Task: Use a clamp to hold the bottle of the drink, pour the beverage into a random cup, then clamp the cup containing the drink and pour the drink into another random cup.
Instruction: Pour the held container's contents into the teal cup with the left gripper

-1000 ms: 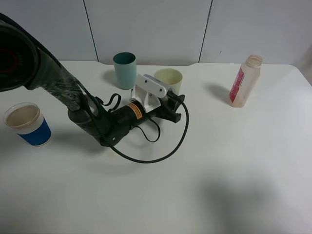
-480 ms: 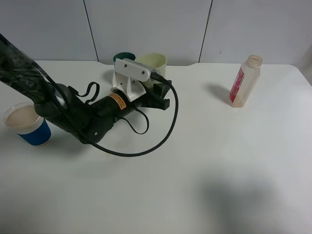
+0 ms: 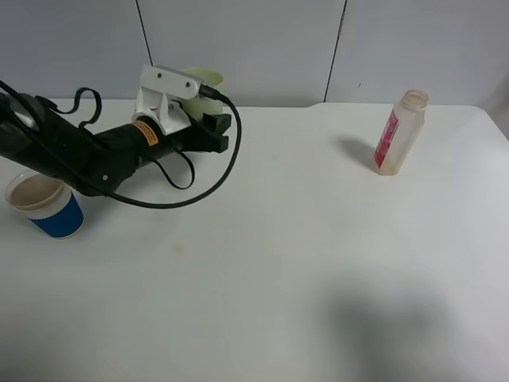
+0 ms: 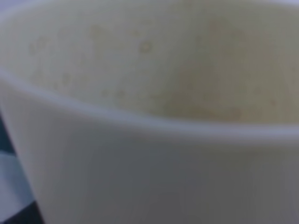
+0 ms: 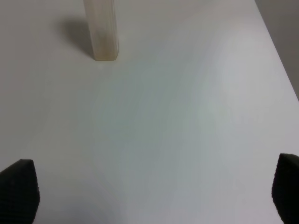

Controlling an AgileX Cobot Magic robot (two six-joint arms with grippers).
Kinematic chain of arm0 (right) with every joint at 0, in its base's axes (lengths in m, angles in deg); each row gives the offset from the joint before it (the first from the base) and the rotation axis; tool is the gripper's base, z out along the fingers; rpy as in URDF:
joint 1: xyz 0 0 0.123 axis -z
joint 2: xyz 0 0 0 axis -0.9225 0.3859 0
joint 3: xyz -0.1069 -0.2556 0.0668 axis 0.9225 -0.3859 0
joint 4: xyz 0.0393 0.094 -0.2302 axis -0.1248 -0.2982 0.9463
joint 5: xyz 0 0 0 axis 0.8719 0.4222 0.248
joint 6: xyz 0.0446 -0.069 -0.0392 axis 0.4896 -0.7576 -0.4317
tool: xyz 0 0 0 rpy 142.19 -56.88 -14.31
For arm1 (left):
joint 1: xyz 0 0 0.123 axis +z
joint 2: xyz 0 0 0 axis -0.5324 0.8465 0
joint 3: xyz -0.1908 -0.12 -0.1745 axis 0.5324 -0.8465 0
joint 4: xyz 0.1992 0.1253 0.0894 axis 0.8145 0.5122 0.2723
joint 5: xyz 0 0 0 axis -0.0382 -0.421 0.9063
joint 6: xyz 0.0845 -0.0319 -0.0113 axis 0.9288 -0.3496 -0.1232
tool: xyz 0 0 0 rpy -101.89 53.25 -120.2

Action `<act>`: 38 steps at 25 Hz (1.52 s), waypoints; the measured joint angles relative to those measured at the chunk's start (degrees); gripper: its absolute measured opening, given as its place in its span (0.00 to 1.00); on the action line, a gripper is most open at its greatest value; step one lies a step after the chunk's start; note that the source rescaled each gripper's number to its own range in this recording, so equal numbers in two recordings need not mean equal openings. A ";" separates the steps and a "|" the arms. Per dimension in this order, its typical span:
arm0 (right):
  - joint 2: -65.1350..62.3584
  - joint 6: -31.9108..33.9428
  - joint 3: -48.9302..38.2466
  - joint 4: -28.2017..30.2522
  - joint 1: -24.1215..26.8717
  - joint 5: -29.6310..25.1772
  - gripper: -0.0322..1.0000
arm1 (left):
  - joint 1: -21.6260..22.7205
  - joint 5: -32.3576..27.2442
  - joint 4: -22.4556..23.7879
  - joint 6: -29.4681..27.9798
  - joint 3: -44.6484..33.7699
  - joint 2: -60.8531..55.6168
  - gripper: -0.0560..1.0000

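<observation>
My left gripper [image 3: 213, 131] is shut on a cream cup [image 3: 203, 78] and holds it off the table near the back left. That cream cup [image 4: 149, 177] fills the left wrist view, its inner wall tinted light brown. A blue cup [image 3: 49, 208] with a white rim stands at the far left, with pale brown drink in it. The drink bottle [image 3: 400, 131], clear with a red label and no cap, stands upright at the back right. The right wrist view shows the bottle [image 5: 102, 28] ahead of my open right gripper [image 5: 152, 196], well apart from it.
The left arm and its black cable [image 3: 199, 195] stretch over the back left of the white table [image 3: 278, 263]. The table's far edge meets a grey wall [image 3: 270, 48]. A soft shadow lies on the table at the front right.
The left arm has lifted the cream cup and carried it left and toward the back wall. The teal cup seen earlier is now hidden behind the arm. Bottle and blue cup stayed put.
</observation>
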 joint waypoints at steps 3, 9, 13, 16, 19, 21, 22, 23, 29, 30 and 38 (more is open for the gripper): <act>0.00 0.00 0.00 0.00 0.00 0.00 1.00 | 3.67 -3.53 3.96 0.00 -0.04 -2.08 0.08; 0.00 0.00 0.00 0.00 0.00 0.01 1.00 | 9.11 -6.44 8.63 0.00 -0.11 -4.20 0.08; 0.00 0.00 0.00 0.00 0.00 0.01 1.00 | 12.56 -8.22 9.37 0.05 -0.11 -4.54 0.08; 0.00 0.00 0.00 0.00 0.00 0.01 1.00 | 14.66 -11.80 10.37 0.37 1.20 -4.54 0.08; 0.00 0.00 0.00 0.00 0.00 0.01 1.00 | 16.17 -14.59 11.59 0.87 3.24 -4.54 0.08; 0.00 0.00 0.00 0.00 0.00 0.01 1.00 | 16.45 -15.09 11.89 1.15 3.72 -4.54 0.08; 0.00 0.00 0.00 0.00 0.00 0.01 1.00 | 16.85 -16.16 12.43 1.49 4.68 -4.54 0.08; 0.00 0.00 0.00 0.00 0.00 0.01 1.00 | 18.00 -18.69 13.50 1.91 7.47 -4.54 0.08; 0.00 0.00 0.00 0.00 0.00 0.01 1.00 | 18.18 -23.72 12.48 5.71 11.16 -4.54 0.08; 0.00 0.00 0.00 0.00 0.00 0.01 1.00 | 18.18 -24.51 11.60 7.29 11.52 -4.54 0.08; 0.00 0.00 0.00 0.00 0.00 0.01 1.00 | 18.18 -27.40 6.69 18.95 12.37 -4.54 0.08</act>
